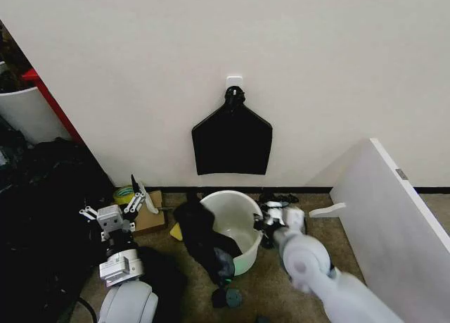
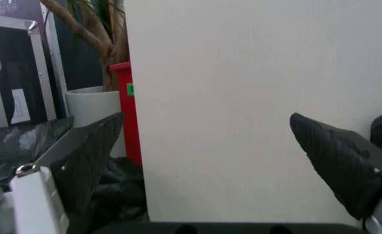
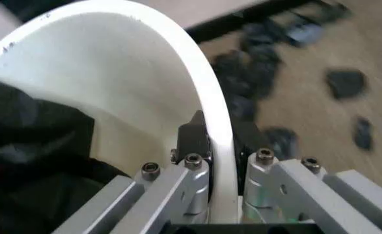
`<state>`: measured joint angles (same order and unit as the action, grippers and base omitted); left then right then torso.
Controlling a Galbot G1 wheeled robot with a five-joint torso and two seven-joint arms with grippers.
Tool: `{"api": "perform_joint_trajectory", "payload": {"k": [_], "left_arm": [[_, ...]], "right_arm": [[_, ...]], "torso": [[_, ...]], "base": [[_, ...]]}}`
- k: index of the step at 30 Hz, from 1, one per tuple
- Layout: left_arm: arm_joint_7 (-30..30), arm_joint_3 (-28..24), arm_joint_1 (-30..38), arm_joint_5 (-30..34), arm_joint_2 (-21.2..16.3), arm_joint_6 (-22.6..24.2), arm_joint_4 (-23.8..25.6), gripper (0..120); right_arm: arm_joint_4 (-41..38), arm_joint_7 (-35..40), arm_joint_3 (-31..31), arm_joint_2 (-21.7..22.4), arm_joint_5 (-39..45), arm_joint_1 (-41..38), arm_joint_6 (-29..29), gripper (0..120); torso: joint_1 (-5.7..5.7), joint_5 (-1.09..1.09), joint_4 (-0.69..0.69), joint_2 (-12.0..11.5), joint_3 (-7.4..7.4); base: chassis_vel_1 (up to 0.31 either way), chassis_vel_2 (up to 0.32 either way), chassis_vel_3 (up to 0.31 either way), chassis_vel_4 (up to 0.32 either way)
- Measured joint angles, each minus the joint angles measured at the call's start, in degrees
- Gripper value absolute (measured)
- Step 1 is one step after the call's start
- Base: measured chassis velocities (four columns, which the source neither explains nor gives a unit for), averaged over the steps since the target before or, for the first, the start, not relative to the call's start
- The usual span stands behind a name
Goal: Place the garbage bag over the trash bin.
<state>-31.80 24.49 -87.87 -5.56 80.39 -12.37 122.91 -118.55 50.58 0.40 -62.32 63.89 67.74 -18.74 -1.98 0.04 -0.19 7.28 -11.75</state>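
The bag (image 1: 204, 242) hangs bunched over the bin's (image 1: 235, 203) left rim, not spread around it. My right gripper (image 3: 220, 146) pinches the bin's right rim; my left gripper (image 1: 116, 214) waits open and empty beside it. Most of the covering remains.

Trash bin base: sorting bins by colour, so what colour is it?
Pale green, under the white trash bin; head view shows it best.
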Motion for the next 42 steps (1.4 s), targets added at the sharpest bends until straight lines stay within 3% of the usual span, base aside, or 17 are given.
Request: {"api": "perform_joint_trajectory", "payload": {"k": [9,12,17,21,25,29,31,37,42], "left_arm": [[-0.1,-0.5,-0.6,-0.8,0.1,-0.1,0.8,100],[-0.4,-0.3,-0.6,-0.7,-0.3,-0.1,0.8,100],[-0.6,-0.4,-0.7,-0.7,-0.5,-0.2,0.7,100],[-0.6,-0.4,-0.6,-0.4,-0.8,-0.2,0.4,100],[0.1,-0.6,-0.7,0.9,-1.6,-0.2,-0.7,100],[0.8,-0.6,-0.9,1.9,-1.9,0.0,-1.4,100],[1.3,-0.7,-0.5,2.7,-2.3,0.4,-2.8,100],[1.5,-0.8,0.6,3.3,-2.5,0.9,-4.9,100],[1.4,-0.7,0.8,3.0,-2.6,1.5,-5.4,100]], "right_arm": [[1.7,3.8,1.4,-7.2,-7.4,7.6,12.4,1],[2.1,5.6,0.8,-9.6,-8.5,7.7,14.4,1],[3.5,3.3,-0.2,-9.7,-10.7,8.5,16.2,1],[3.7,-0.8,-0.7,-8.2,-15.6,9.4,18.0,12],[3.8,-6.6,-0.6,-5.3,-25.2,10.1,21.9,30],[3.0,-8.8,-0.6,-4.2,-29.2,10.7,23.4,38],[0.1,-11.1,-1.4,-3.3,-32.2,11.4,24.1,50],[-6.8,-15.7,-5.8,-1.8,-32.9,11.7,20.7,70],[-9.9,-19.0,-11.0,0.3,-31.6,6.7,7.5,91]], "torso": [[0.0,-0.02,0.01,0.0,0.0],[0.0,0.0,0.01,0.0,0.0],[-0.01,0.0,0.01,0.0,-0.01],[-0.01,0.0,0.01,0.0,-0.01],[-0.01,0.01,0.01,0.0,-0.01],[-0.01,0.0,0.0,0.0,-0.01],[-0.01,-0.02,0.01,0.0,-0.01],[-0.01,-0.01,-0.01,0.0,-0.01],[-0.01,0.0,0.01,0.0,-0.01]], "base": [[0.0,0.0,0.0,0.0],[0.0,0.0,0.0,0.0],[0.0,0.0,0.0,0.0],[0.0,0.0,0.0,0.0],[0.0,0.0,0.0,0.0],[0.0,0.0,0.0,0.0],[0.0,0.0,0.0,0.0],[0.0,0.0,0.0,0.0],[0.0,0.0,0.0,0.0]]}}
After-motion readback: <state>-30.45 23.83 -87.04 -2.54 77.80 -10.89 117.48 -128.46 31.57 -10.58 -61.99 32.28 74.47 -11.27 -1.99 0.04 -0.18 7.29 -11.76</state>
